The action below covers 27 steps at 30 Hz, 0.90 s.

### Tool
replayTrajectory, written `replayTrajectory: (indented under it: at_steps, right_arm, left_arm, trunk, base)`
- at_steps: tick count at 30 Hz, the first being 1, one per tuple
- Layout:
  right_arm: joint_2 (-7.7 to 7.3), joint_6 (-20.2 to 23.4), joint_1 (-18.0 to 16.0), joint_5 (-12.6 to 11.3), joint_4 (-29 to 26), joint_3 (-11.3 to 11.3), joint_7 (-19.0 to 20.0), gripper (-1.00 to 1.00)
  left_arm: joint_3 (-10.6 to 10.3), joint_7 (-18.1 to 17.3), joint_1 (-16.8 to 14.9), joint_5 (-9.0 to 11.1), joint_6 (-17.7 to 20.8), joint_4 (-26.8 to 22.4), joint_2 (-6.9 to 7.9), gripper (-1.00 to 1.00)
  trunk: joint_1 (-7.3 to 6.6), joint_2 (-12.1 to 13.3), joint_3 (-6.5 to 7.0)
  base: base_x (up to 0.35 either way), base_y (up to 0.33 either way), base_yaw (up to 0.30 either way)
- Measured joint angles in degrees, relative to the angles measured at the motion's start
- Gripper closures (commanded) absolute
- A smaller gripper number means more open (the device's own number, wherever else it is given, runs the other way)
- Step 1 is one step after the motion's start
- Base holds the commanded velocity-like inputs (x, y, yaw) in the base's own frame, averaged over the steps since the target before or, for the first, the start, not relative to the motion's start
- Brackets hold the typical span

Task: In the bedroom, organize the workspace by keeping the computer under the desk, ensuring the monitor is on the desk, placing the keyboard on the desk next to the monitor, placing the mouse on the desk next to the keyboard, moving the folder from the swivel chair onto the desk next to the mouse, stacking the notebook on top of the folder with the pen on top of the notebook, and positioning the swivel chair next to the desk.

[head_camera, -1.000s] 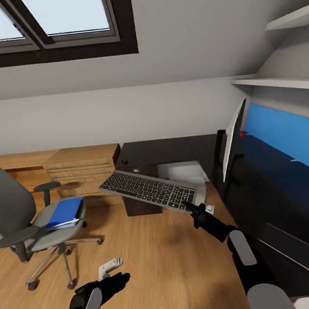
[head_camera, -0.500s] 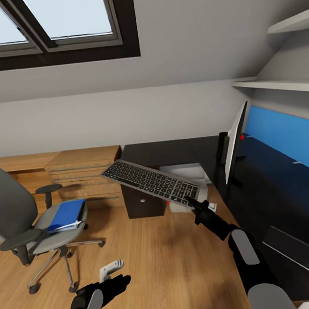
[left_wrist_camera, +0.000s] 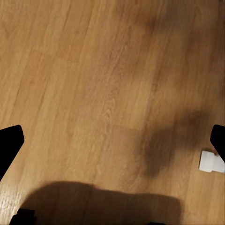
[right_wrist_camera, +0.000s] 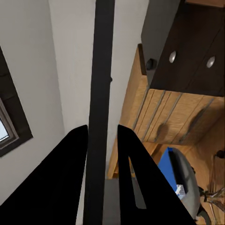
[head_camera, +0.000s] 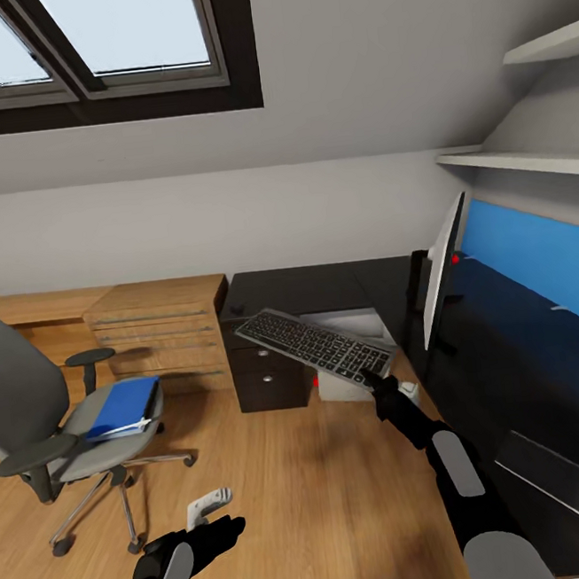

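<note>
My right gripper is shut on the near end of the grey keyboard, which hangs tilted in the air in front of the dark desk. In the right wrist view the keyboard runs edge-on between my two fingers. The monitor stands edge-on upon the desk. A blue folder lies on the seat of the grey swivel chair at the left. My left gripper hangs open low over the floor, near a small white object.
A dark drawer unit and a wooden chest of drawers stand against the back wall. A white box sits under the desk behind the keyboard. White shelves hang above the desk's blue back panel.
My right arm has carried the keyboard to the right, toward the desk and monitor. The camera has shifted slightly. The left arm has stayed in place.
</note>
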Motion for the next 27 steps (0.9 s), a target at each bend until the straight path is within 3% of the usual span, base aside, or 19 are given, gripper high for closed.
replayTrajectory:
  at_steps: [16, 27]
  right_arm:
    - [0.12, -0.68, 0.15, -0.28, -0.03, -0.05, 0.11, 1.00]
    - [0.24, -0.70, 0.19, -0.24, 0.16, -0.03, -0.25, 1.00]
  left_arm:
    - [-0.08, 0.00, 0.00, 0.00, 0.00, 0.02, 0.00, -1.00]
    - [0.00, 0.00, 0.00, -0.07, 0.01, 0.02, -0.01, -1.00]
  trunk:
    - [0.00, 0.00, 0.00]
    - [0.00, 0.00, 0.00]
  base:
    - [0.323, 0.009, 0.000]
    - [0.323, 0.152, 0.000]
